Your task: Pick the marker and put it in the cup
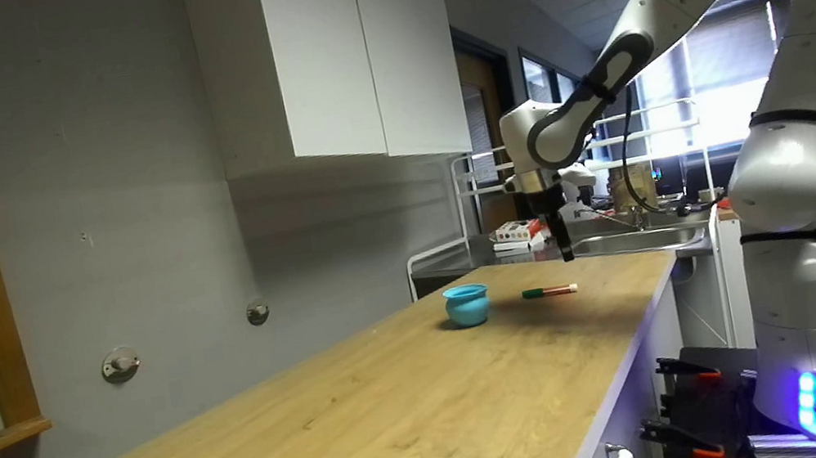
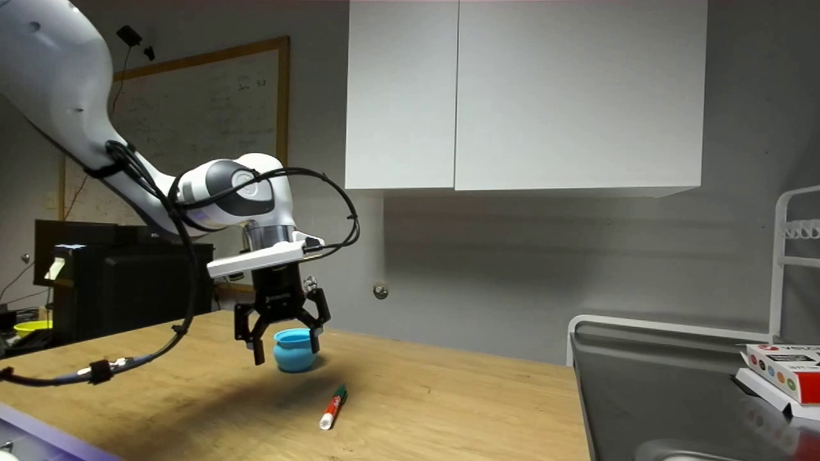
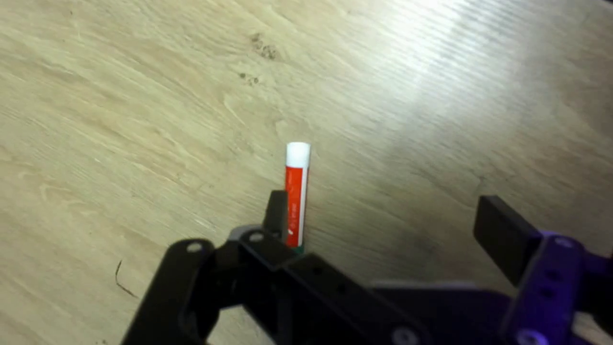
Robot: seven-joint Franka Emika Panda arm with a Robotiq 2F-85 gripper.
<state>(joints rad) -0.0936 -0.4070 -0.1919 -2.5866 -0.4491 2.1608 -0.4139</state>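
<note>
The marker, red with a white end and a green end, lies flat on the wooden counter; it also shows in an exterior view and in the wrist view. The teal-blue cup stands upright near the marker's green end; it also shows in an exterior view and is out of the wrist view. My gripper is open and empty, above the counter. In the wrist view the gripper has its left finger covering part of the marker and its green end.
The wooden counter ends at a metal sink. A white-and-red box lies on the dark surface beside a white rack. White cabinets hang above the counter. A black cable hangs from the arm.
</note>
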